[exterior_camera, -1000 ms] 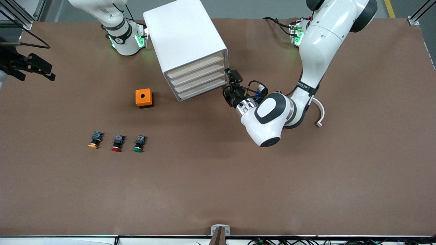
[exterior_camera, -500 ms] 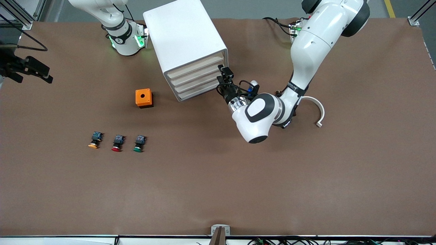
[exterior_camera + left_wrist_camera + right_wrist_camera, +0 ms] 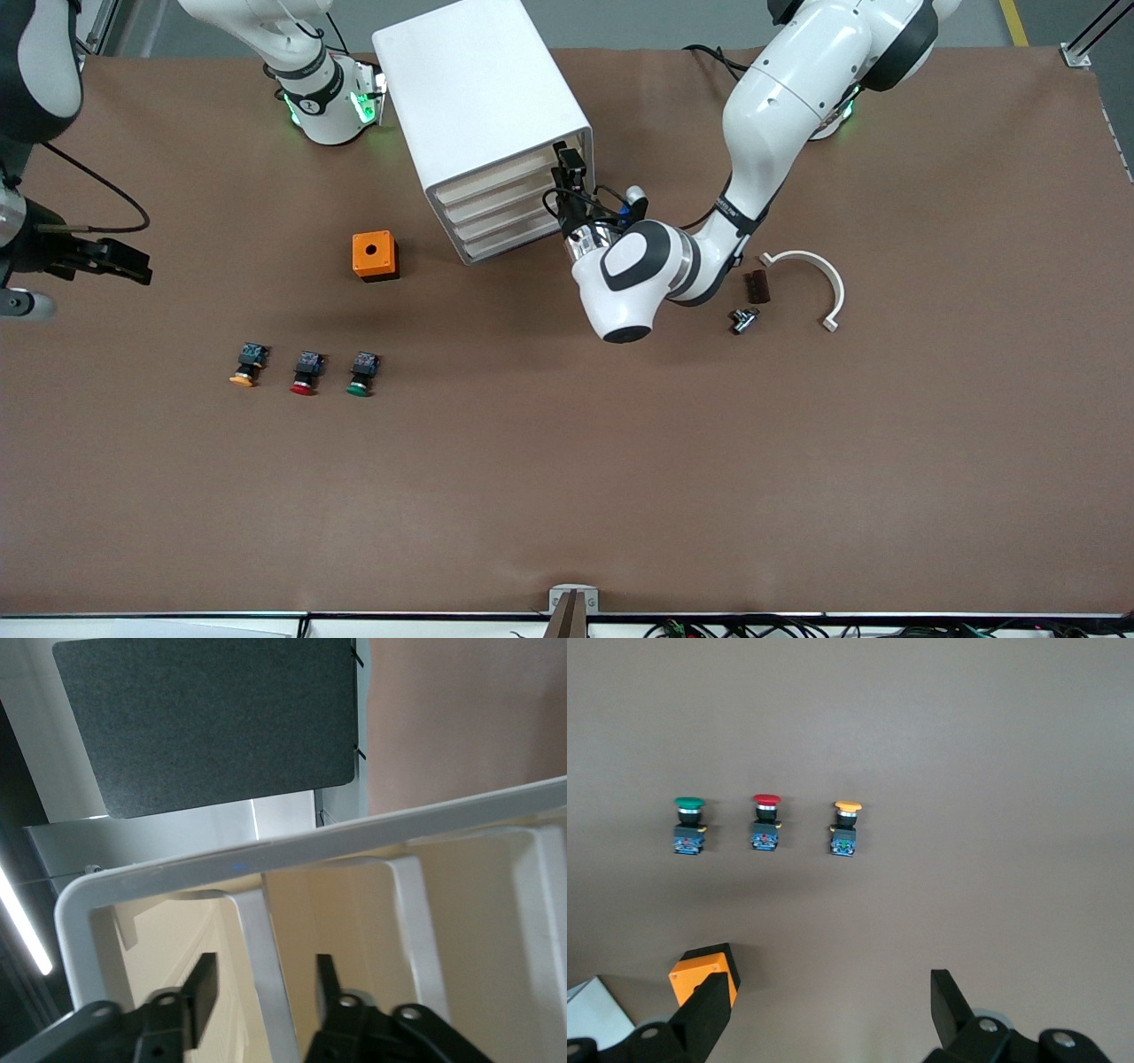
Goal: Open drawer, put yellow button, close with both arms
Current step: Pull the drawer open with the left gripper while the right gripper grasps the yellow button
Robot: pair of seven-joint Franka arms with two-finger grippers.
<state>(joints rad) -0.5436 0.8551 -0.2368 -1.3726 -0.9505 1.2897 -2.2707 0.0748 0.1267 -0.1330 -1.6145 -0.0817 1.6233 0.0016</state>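
Cream drawer, top centre of the front view: my left gripper straddled its front edge, fingers apart, not yet pinching. Opening was in hand. Next I needed a firm pinch and a straight pull. The yellow button lay lower on the table, and the right gripper waited wide open.

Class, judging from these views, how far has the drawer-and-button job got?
Done: nothing; every drawer looks shut. In hand: the left gripper is at the cabinet's drawer fronts, fingers straddling a white bar. Left: opening, loading the yellow button, closing. The open right gripper is over the table.
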